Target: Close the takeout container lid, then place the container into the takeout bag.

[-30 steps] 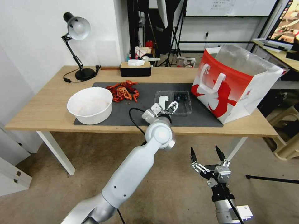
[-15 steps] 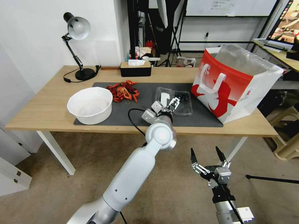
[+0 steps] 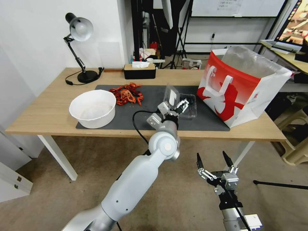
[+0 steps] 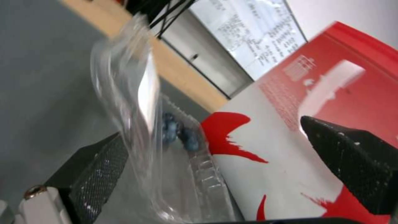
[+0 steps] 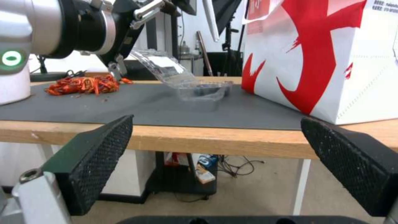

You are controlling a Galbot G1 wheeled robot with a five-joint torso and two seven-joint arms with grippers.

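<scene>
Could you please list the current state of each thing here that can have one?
lid: half raised, tilted away from the berries
takeout container: open, on the mat
takeout bag: upright, mouth open
left gripper: open, at the lid
right gripper: open, idle in front of the table edge

studio lab, light stands (tripods), whiteboard, desk lamp

Lid now tilted up off the mat, left hand higher beneath it.
</scene>
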